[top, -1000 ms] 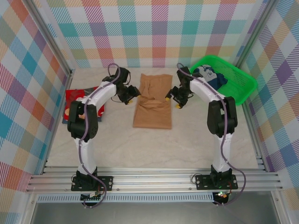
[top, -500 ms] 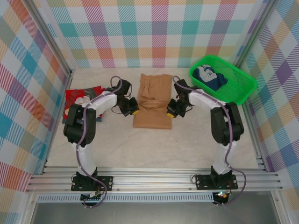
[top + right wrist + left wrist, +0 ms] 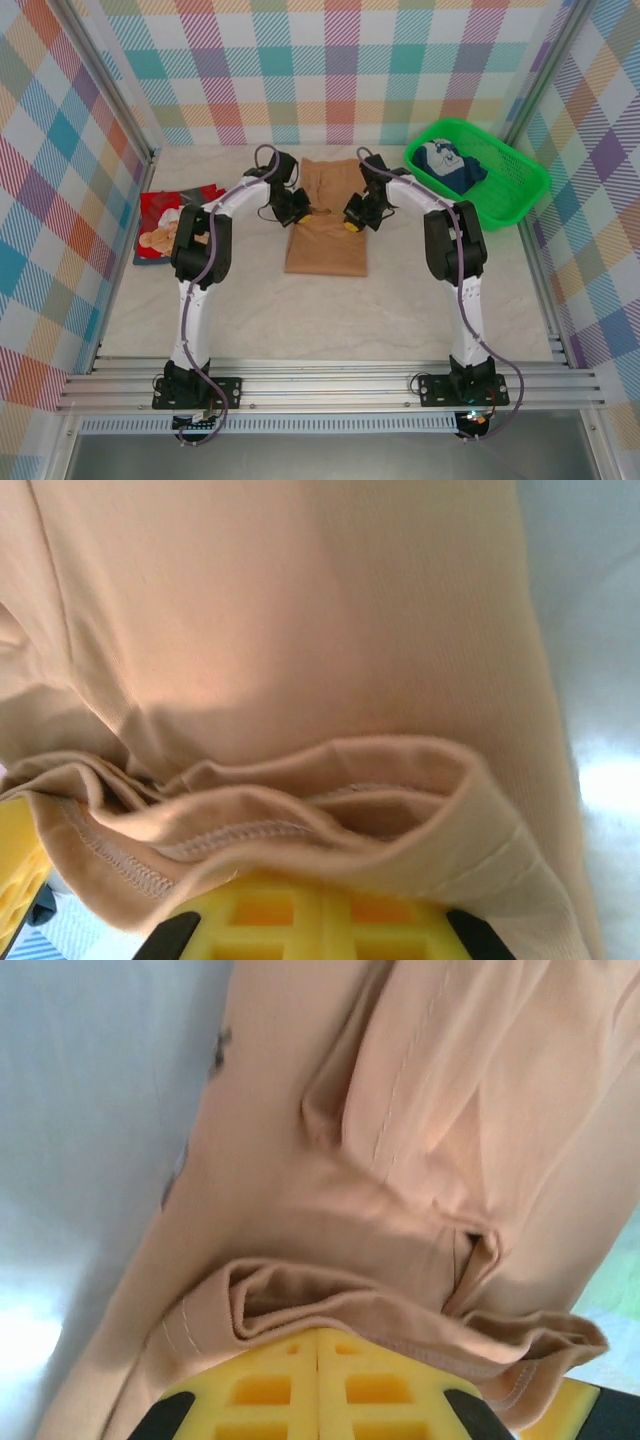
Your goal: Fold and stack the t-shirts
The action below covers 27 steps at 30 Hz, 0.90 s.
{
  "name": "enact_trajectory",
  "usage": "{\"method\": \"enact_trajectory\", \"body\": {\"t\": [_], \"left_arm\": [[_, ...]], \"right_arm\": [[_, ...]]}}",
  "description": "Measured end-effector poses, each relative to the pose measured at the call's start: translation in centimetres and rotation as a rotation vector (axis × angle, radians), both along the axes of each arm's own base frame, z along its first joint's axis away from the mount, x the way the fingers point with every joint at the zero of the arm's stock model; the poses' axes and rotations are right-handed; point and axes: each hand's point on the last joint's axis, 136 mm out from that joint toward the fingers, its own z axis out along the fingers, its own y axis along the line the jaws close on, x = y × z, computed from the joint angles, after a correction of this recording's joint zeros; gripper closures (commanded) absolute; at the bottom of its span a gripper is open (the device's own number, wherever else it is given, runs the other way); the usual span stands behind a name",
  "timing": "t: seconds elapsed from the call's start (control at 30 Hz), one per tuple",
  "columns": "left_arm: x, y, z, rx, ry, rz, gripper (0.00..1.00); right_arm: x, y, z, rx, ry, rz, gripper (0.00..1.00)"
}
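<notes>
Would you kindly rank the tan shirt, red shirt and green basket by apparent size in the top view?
Largest, too alike to rank: green basket and tan shirt.
Smallest: red shirt, partly hidden behind the left arm.

tan shirt (image 3: 326, 240) | red printed shirt (image 3: 165, 222) | green basket (image 3: 522, 186) | plaid walls (image 3: 330, 70)

Left gripper (image 3: 318, 1360) tips under a tan shirt (image 3: 420, 1160) fold, right gripper (image 3: 320, 905) tips under its hem, basket (image 3: 520, 190) contents too small to tell.
</notes>
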Motion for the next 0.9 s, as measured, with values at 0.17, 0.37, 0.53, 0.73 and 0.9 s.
{"method": "enact_trajectory", "body": {"t": [0.17,0.37,0.53,0.73,0.9], "left_arm": [[1.3,1.5,-0.2,0.023,-0.003,0.027,0.89],[-3.3,4.1,0.2,0.089,0.023,0.021,0.59],[-10.8,5.4,2.5,0.071,0.024,-0.033,0.44],[-16.0,4.3,-1.1,0.025,0.128,-0.135,0.45],[-16.6,3.9,-2.4,0.024,0.163,-0.163,0.48]], "right_arm": [[1.5,-0.7,0.2,0.000,-0.016,-0.018,0.85],[-1.8,-2.8,1.3,-0.021,-0.019,-0.015,0.59],[-8.5,-4.2,3.5,0.014,-0.009,0.008,0.46],[-14.7,-3.3,0.3,0.053,0.096,0.066,0.49],[-16.2,-2.9,-1.5,0.069,0.152,0.058,0.54]]}}
